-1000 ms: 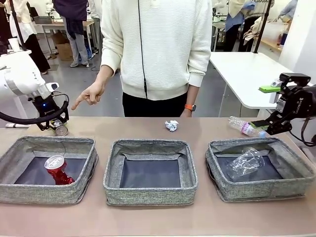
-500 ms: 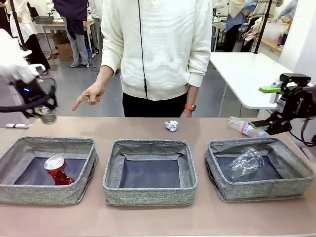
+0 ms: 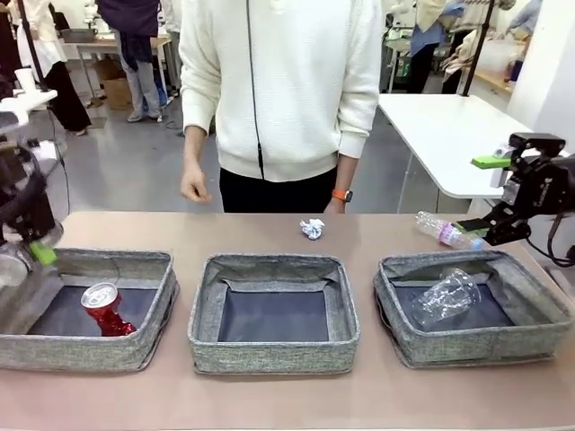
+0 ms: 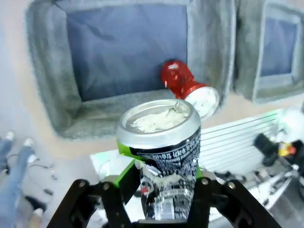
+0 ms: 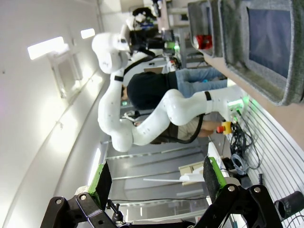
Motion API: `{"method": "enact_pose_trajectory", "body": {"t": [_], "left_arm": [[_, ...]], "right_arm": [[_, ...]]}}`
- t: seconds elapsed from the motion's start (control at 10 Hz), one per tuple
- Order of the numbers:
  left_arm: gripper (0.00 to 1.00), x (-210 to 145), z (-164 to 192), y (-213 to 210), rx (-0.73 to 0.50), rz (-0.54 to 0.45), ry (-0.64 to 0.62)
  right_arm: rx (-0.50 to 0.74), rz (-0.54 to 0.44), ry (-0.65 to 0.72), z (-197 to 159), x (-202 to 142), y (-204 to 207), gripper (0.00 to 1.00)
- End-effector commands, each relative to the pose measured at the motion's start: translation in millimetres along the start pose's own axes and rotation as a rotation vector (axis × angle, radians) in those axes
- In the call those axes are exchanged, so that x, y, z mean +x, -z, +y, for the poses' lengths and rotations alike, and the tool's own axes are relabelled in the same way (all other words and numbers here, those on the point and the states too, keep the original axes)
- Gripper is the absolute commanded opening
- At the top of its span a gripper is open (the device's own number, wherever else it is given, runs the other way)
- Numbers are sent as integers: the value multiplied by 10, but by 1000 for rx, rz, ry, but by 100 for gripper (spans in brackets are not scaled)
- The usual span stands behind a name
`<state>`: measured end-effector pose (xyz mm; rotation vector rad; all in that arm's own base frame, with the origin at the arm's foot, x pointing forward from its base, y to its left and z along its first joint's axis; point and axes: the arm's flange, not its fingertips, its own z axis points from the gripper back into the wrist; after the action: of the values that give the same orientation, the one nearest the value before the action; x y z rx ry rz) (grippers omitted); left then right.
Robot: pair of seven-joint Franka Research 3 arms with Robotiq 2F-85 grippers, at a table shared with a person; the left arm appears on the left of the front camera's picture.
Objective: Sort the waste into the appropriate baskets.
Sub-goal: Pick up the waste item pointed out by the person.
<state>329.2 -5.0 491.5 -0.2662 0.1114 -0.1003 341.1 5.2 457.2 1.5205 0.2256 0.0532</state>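
The red can (image 3: 106, 308) and cup (image 3: 446, 296) lie binned. The left pincer (image 4: 161, 190) is clamped on the silver can (image 4: 159, 137), basket (image 4: 52, 95) below it; the right pincer (image 5: 156, 175) gapes empty, bottle (image 3: 445, 231) beside it, paper ball (image 3: 312, 228) farther off

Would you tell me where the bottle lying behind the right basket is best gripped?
Probably across its middle, at the pink label, coming straight down: the bottle lies on its side on the table, so its round body offers two opposite sides there.

Red can (image 3: 106, 308) in left basket (image 3: 81, 352), clear cup (image 3: 446, 296) in right basket (image 3: 485, 348)
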Motion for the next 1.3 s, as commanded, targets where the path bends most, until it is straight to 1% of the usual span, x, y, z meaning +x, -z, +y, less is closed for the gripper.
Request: {"method": "enact_pose_trajectory", "body": {"t": [0.0, 0.3, 0.4, 0.5, 0.6, 0.7, 0.8, 0.9, 1.0, 1.1, 1.2], "left_arm": [[0, 245, 120, -89, -20, 9, -39], [0, 245, 120, -89, -20, 9, -39], [45, 128, 83, -20, -12, 6, -20], [45, 122, -462, -298, 34, -62, 22], [45, 106, -1056, -555, 90, -63, 49], [45, 220, -1705, -757, -25, -144, -43], [45, 236, -2339, -799, -32, -107, 25], [45, 239, -2894, -877, 34, -60, 155], [45, 253, -3272, -1022, 49, -43, 229], [45, 279, -3567, -1174, 36, -29, 315], [45, 287, -3775, -1273, 37, -54, 341]], "right_arm": [[-3, 11, -15, 1, -12, 9, 100], [-3, 11, -15, 1, -12, 9, 100], [-3, 11, -15, 1, -12, 9, 100], [-3, 11, -15, 1, -12, 9, 100], [-3, 11, -15, 1, -12, 9, 100], [-3, 11, -15, 1, -12, 9, 100], [-3, 11, -15, 1, -12, 9, 100], [-3, 11, -15, 1, -12, 9, 100], [-3, 11, -15, 1, -12, 9, 100], [-3, 11, -15, 1, -12, 9, 100], [-3, 11, -15, 1, -12, 9, 100]]}}
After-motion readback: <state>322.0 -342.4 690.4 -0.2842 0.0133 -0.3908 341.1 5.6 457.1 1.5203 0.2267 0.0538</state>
